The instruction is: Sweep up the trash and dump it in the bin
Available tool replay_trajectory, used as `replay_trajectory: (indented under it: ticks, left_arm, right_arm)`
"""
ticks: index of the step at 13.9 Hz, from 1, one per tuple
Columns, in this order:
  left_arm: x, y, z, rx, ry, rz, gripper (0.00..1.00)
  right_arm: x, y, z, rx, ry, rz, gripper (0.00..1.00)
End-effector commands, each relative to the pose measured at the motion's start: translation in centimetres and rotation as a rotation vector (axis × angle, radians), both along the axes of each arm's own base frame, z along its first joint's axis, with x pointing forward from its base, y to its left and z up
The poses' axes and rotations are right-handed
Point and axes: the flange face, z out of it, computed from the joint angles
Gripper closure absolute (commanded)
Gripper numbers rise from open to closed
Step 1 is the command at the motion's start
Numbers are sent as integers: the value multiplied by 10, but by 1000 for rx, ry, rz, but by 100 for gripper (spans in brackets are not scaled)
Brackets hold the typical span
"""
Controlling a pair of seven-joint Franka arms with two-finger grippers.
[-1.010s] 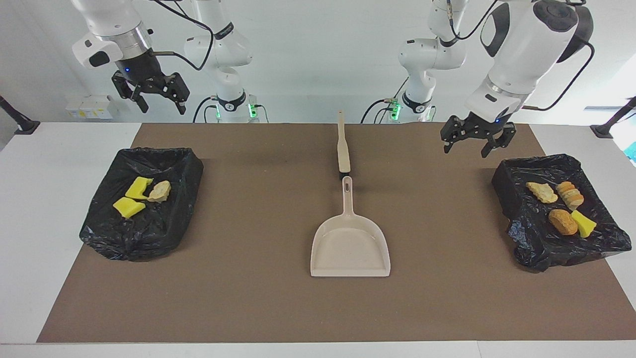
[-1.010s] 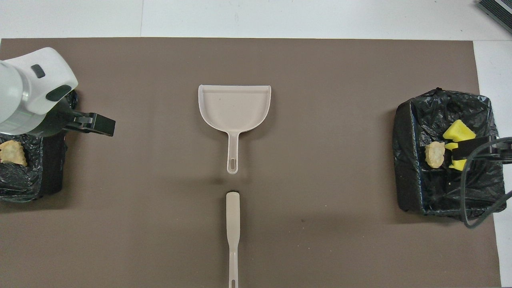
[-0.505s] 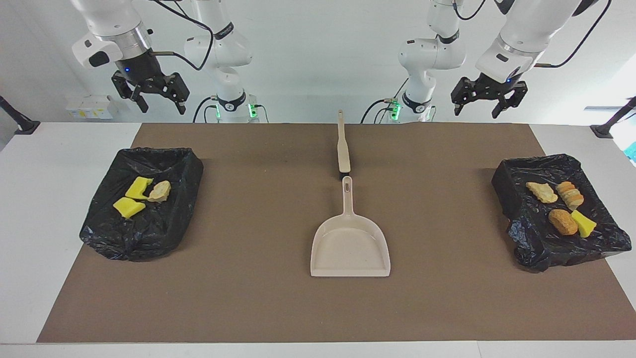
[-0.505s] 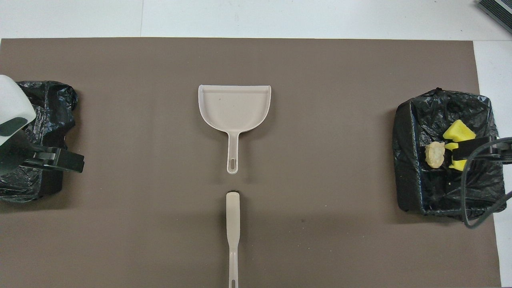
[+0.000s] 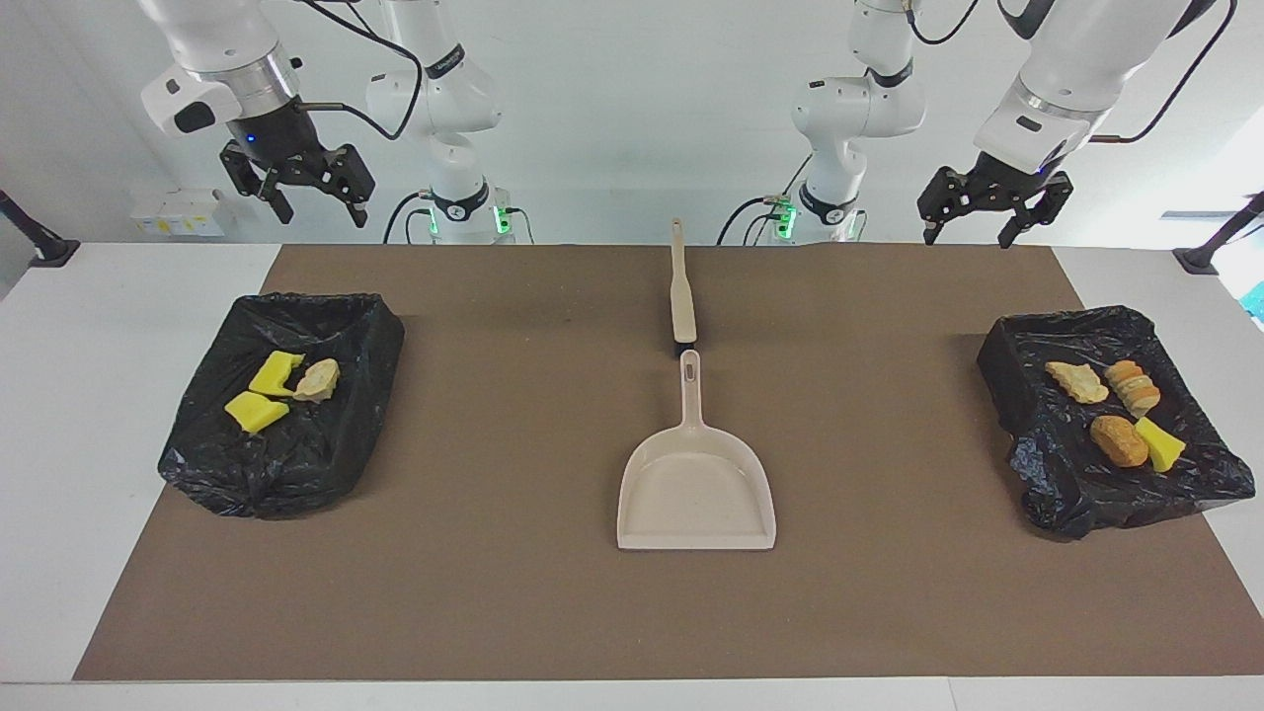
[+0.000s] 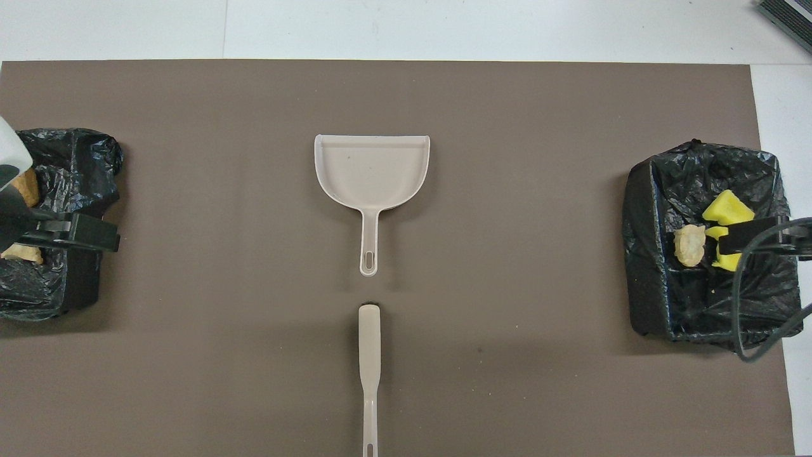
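Having risen from beside its bin, the left tool hangs open.

Both my arms are hanging raised at my own end, wrists angled down. My left gripper is standing with its fingers spread, holding nothing. My right gripper is doing likewise, fingers apart and unloaded.
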Motion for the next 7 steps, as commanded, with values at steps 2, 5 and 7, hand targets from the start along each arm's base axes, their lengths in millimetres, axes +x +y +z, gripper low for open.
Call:
replay_trajectory:
  ticks: [2,5,7]
  left_arm:
    - [19,4,9,6,-9,1,0]
    - [19,4,9,11,-10,-1,0]
    - [19,3,10,9,-14,-2,0]
  right_arm:
    - [-4,-7,4,-5,0,-21,0]
    - [5,-8,2,-6,79,-23,0]
    - [21,-13,-1,-12,90,-32,0]
